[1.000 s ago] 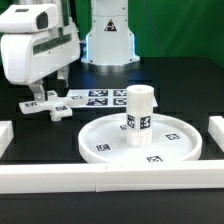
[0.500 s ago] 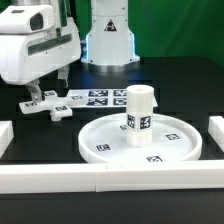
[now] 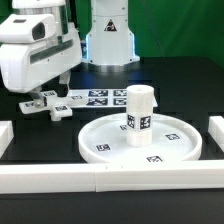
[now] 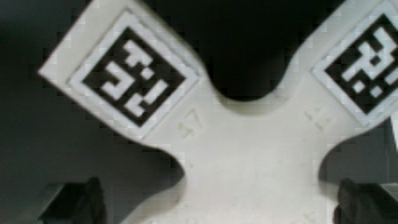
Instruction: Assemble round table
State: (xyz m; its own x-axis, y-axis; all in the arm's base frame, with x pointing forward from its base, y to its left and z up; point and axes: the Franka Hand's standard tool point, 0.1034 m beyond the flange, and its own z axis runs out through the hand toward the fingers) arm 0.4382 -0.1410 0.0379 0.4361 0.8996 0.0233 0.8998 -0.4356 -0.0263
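- My gripper (image 3: 46, 92) hangs low over the cross-shaped foot (image 3: 48, 106), which lies flat on the black table (image 3: 30, 135) at the exterior view's left.
- In the wrist view my two fingertips (image 4: 75, 200) stand spread apart, one on each side of the foot's narrow middle. The jaws are open and hold nothing.
- A dark gap shows between the foot and one fingertip. The other sits just beside its edge, and I cannot tell whether it touches.
- The round disc (image 3: 95, 130) lies well apart from my gripper, toward the exterior view's right.
- The short leg (image 3: 138, 112) stands upright on the disc.
- The marker board (image 3: 100, 97) lies between the foot and the disc, farther back.
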